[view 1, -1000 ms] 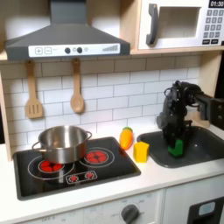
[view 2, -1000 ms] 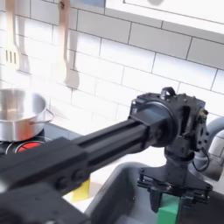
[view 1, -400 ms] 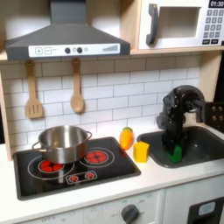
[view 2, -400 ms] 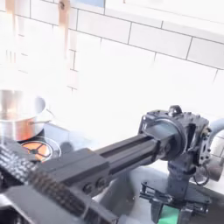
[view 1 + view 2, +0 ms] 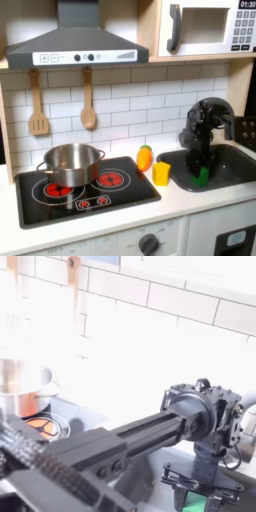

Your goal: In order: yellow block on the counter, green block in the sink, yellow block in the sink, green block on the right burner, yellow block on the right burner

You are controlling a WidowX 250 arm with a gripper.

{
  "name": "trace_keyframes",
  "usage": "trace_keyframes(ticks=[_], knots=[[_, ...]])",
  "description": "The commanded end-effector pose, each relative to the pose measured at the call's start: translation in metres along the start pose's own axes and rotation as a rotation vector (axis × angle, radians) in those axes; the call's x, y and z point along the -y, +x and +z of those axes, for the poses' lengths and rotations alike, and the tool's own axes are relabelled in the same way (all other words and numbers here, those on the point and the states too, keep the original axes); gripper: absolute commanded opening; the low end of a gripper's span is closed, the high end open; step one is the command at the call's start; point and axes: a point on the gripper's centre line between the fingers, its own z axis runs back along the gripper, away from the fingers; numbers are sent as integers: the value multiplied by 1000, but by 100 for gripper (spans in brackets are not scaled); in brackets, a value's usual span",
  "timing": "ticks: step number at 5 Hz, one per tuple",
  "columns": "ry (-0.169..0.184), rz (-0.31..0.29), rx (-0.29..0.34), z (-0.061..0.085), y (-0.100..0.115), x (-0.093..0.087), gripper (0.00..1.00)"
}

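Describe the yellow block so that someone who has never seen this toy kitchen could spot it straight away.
In the first exterior view, find the black cooktop with the steel pot on it. Just past the cooktop's edge on the first exterior view's right, on the pale counter before the sink, stands the yellow block. It is a plain bright-yellow cube, unlike the rounded orange-yellow toy with a green tip right behind it.
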Motion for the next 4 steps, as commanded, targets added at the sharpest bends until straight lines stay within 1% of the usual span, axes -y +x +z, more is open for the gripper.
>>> trace_keyframes(ticks=[1,2,3,4], knots=[[1,5,-1,2,1,2,0],[-5,-5,25,5,2,4,100],[-9,-6,51,10,5,3,100],[-16,0,64,13,7,2,100]])
